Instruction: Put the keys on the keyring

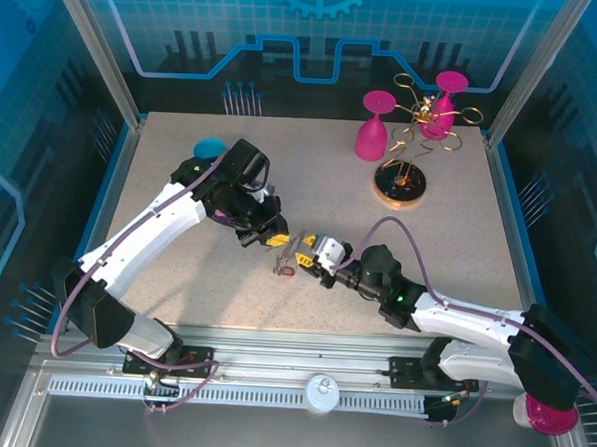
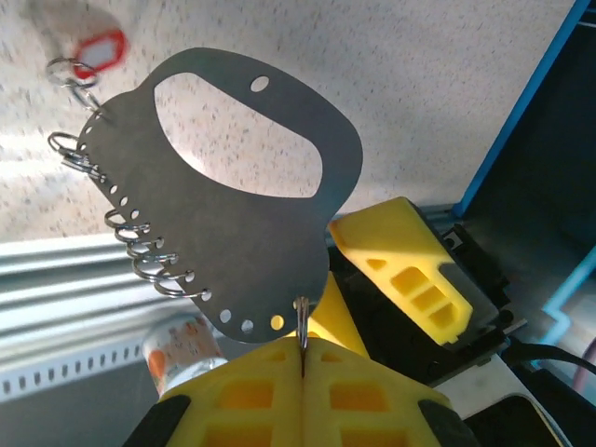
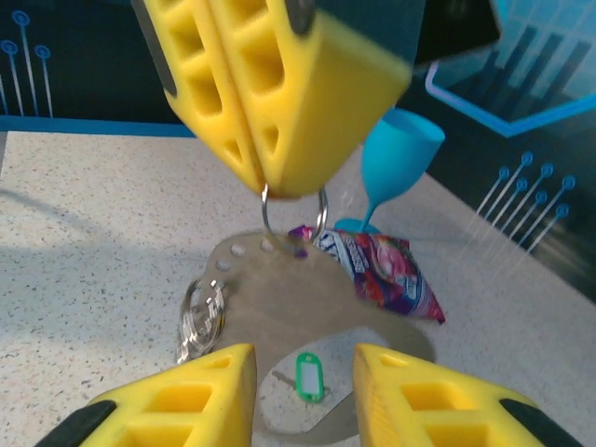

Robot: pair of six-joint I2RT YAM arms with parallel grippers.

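Note:
The keyring [image 2: 233, 233] is a flat grey plate with an oval opening and several small wire rings along one edge. It hangs above the table [image 1: 174, 307]. My left gripper [image 2: 301, 346] is shut on one small ring [image 3: 293, 216] at the plate's edge. The red-tagged key [image 2: 101, 48] seems to hang from a ring at the plate's far corner. The green-tagged key [image 3: 309, 375] lies on the table and shows through the plate's opening. My right gripper [image 3: 303, 396] is open just in front of the plate, its fingers [image 3: 177, 405] on either side of the plate's lower edge without touching it.
A purple snack packet [image 3: 391, 270] and a blue goblet [image 3: 396, 158] lie beyond the keyring. At the back right stand a gold wire rack [image 1: 418, 140] and two pink glasses [image 1: 374, 127]. Another pink glass [image 1: 549, 417] is by the right arm's base.

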